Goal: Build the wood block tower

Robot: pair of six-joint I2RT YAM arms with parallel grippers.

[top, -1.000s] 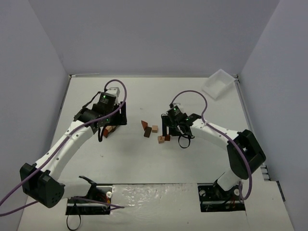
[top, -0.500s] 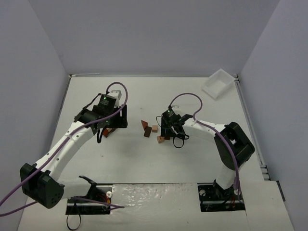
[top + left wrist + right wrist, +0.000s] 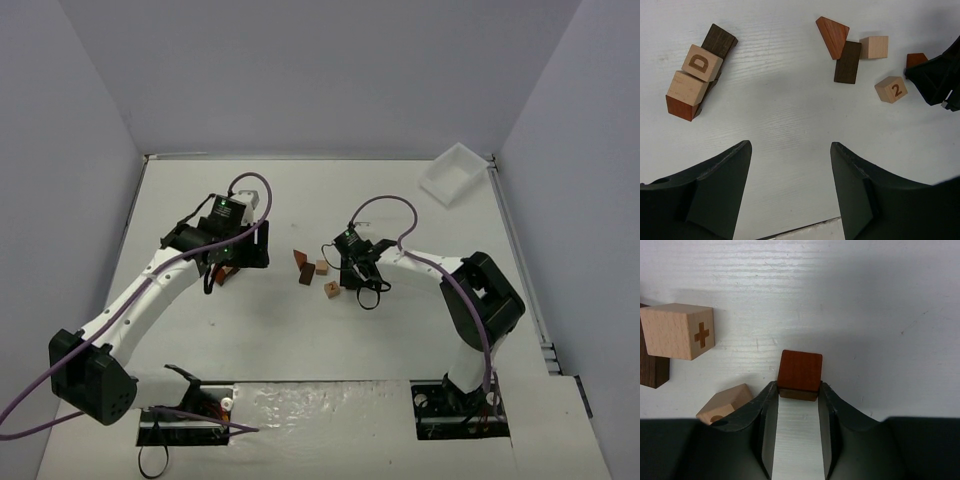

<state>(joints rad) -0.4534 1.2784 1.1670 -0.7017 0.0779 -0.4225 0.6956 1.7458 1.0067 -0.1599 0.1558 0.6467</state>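
Since a second ago the right arm (image 3: 430,268) has folded inward and carried its hand left to the loose wood blocks, with the jaws narrowing as it went. The left arm (image 3: 140,300) has barely shifted. Both work over the white worktop (image 3: 300,340), and a white tray (image 3: 450,172) sits well apart, far behind and to the right of the right hand (image 3: 799,390). That hand has drawn its fingers against both sides of the red-brown cube (image 3: 800,371), but only the tips catch its near end and most of the cube juts out ahead of them. The left hand (image 3: 790,147) stands about half open with nothing in it, hovering over bare worktop. The tower (image 3: 692,80) lies ahead and to its left as an uneven, leaning cluster: a lettered cube, a plain pale one, a red-brown piece and a dark one. Ahead and to its right a red-brown wedge (image 3: 832,35) touches a dark brown block (image 3: 848,61), with the plus-marked cube (image 3: 677,331) just beside them. The numbered cube (image 3: 891,89) lies just beside the right hand's left finger. Such a shallow pinch could let the cube pivot or squirt free on lifting. A sideways drift could knock the numbered cube. The tower looks lopsided, so a block set down off-centre or pressed hard could tip it. The left hand is near enough to be struck as the right arm crosses over.
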